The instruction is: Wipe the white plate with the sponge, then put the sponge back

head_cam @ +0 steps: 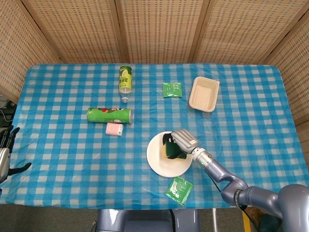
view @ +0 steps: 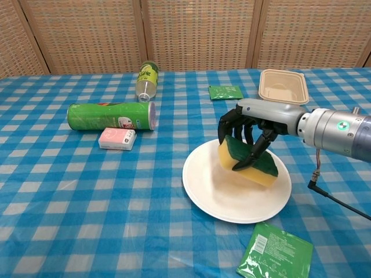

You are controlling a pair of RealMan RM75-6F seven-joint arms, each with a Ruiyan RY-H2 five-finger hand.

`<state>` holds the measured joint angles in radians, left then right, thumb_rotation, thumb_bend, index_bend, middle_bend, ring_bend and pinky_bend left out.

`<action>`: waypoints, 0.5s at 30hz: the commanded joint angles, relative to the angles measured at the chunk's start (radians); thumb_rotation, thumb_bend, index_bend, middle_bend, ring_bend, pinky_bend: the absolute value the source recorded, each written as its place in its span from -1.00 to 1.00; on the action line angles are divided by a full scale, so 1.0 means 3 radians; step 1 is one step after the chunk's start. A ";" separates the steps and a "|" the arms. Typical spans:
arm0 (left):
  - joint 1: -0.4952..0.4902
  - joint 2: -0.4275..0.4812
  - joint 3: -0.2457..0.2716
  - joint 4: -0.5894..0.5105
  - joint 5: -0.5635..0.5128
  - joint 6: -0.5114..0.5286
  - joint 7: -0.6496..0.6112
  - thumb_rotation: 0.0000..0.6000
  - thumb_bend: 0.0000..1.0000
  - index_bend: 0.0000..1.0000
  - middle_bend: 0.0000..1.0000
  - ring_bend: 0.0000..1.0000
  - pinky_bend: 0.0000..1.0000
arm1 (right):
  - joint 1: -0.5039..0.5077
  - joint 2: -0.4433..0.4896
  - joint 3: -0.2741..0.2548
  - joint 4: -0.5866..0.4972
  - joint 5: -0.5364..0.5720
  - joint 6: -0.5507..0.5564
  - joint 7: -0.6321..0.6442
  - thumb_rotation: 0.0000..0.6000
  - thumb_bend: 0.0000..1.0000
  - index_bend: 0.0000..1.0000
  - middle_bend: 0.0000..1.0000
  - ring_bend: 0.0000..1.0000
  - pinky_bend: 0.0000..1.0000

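- The left hand (head_cam: 6,153) is cut off by the left edge of the head view, but its fingers can be seen spread open; the chest view does not show it
- The right hand (view: 250,134) covers much of the sponge (view: 261,168), and the sponge hides part of the white plate (view: 208,185)
- The right arm runs out of the chest view at its right edge
- Print on the green packet (view: 277,252), cut by the bottom edge, is too small to read
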<state>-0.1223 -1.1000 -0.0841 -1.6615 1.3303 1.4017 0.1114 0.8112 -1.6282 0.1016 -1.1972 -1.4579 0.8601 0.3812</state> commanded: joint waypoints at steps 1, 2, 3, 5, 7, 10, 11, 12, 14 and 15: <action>-0.0002 -0.0001 -0.0001 0.0003 -0.0001 -0.0003 0.0001 1.00 -1.00 -1.00 -1.00 -1.00 -1.00 | -0.0013 -0.0085 -0.0001 0.0113 0.0063 -0.0044 -0.0038 1.00 0.01 0.13 0.27 0.08 0.17; -0.0004 -0.0003 -0.0001 0.0005 -0.0003 -0.0006 0.0002 1.00 -1.00 -1.00 -1.00 -1.00 -1.00 | -0.0014 -0.0113 -0.0005 0.0154 0.0073 -0.0056 -0.0044 1.00 0.01 0.13 0.27 0.08 0.17; -0.0005 -0.0004 -0.0002 0.0006 -0.0004 -0.0007 0.0003 1.00 -1.00 -1.00 -1.00 -1.00 -1.00 | -0.0015 -0.0128 -0.0008 0.0175 0.0075 -0.0059 -0.0045 1.00 0.01 0.13 0.27 0.08 0.17; -0.0008 -0.0005 -0.0005 0.0007 -0.0010 -0.0011 0.0005 1.00 -1.00 -1.00 -1.00 -1.00 -1.00 | -0.0014 -0.0162 -0.0017 0.0210 0.0075 -0.0076 -0.0033 1.00 0.01 0.13 0.27 0.08 0.17; -0.0008 -0.0005 -0.0007 0.0007 -0.0015 -0.0013 0.0006 1.00 -1.00 -1.00 -1.00 -1.00 -1.00 | -0.0014 -0.0182 -0.0028 0.0227 0.0069 -0.0086 -0.0031 1.00 0.01 0.13 0.27 0.08 0.17; -0.0005 -0.0005 -0.0003 0.0007 -0.0009 -0.0007 0.0002 1.00 -1.00 -1.00 -1.00 -1.00 -1.00 | -0.0022 -0.0210 -0.0034 0.0243 0.0075 -0.0095 -0.0012 1.00 0.01 0.13 0.27 0.08 0.17; -0.0004 -0.0004 -0.0002 0.0006 -0.0007 -0.0005 0.0003 1.00 -1.00 -1.00 -1.00 -1.00 -1.00 | -0.0026 -0.0220 -0.0037 0.0252 0.0077 -0.0097 -0.0009 1.00 0.01 0.13 0.27 0.08 0.17; -0.0003 -0.0004 -0.0001 0.0006 -0.0004 -0.0004 0.0003 1.00 -1.00 -1.00 -1.00 -1.00 -1.00 | -0.0030 -0.0229 -0.0039 0.0260 0.0077 -0.0097 -0.0002 1.00 0.01 0.13 0.27 0.08 0.17; -0.0003 -0.0003 -0.0001 0.0005 -0.0004 -0.0004 0.0002 1.00 -1.00 -1.00 -1.00 -1.00 -1.00 | -0.0038 -0.0244 -0.0044 0.0271 0.0067 -0.0083 0.0011 1.00 0.01 0.13 0.27 0.08 0.17; -0.0003 -0.0003 -0.0001 0.0004 -0.0004 -0.0004 0.0001 1.00 -1.00 -1.00 -1.00 -1.00 -1.00 | -0.0042 -0.0248 -0.0043 0.0270 0.0062 -0.0073 0.0023 1.00 0.01 0.13 0.27 0.08 0.17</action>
<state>-0.1232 -1.1008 -0.0844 -1.6603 1.3290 1.4005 0.1118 0.7997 -1.7013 0.0889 -1.1166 -1.4380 0.8365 0.3862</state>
